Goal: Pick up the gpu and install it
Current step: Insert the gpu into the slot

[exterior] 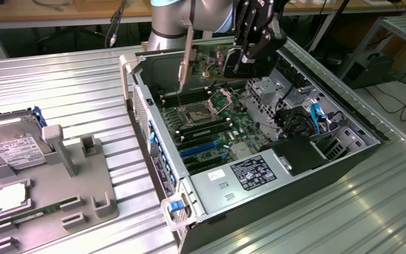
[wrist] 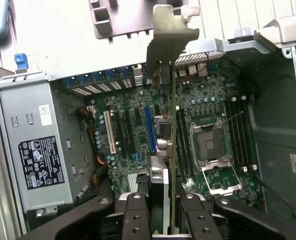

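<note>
Exterior view, from its left: a grey holder (exterior: 83, 180) on the table carries a hard drive (exterior: 12, 148) and a memory stick (exterior: 37, 211). Beside it lies the open computer case (exterior: 295, 211), motherboard (exterior: 210, 127) exposed.

Graphics card (exterior: 213, 61): a thin flat board, its visible face green with small components, and a silvery metal bracket (exterior: 184, 71) at the end towards the exterior view's left. It stands on edge above the far part of the case and appears clear of the motherboard, though that gap is hard to judge.

The arm (exterior: 182, 16) reaches in from the far side. The gripper (exterior: 240, 62) points downward, jaws narrowed and clamped on the card's other end.

In the wrist view, the card (wrist: 172, 150) shows edge-on between the black fingers (wrist: 137, 215), with the bracket (wrist: 174, 30) at the far end.
</note>
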